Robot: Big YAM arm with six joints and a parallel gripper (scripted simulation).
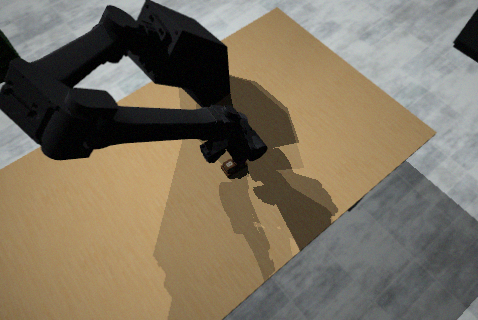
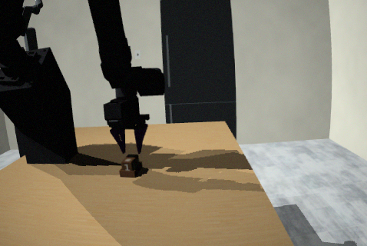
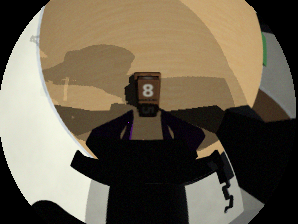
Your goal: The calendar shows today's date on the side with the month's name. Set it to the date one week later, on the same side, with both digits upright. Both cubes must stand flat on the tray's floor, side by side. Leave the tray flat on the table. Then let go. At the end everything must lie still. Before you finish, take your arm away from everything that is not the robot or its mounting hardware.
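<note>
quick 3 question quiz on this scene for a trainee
1. True or false: the gripper holds the cube.
2. Which digit does the wrist view show on the cube? A) 3 B) 8 C) 5
3. Where is the gripper relative to the cube?

Key: 1. False; its fingers are part open, with nothing between them. 2. B. 3. Just above it, fingers pointing down, not touching.
</note>
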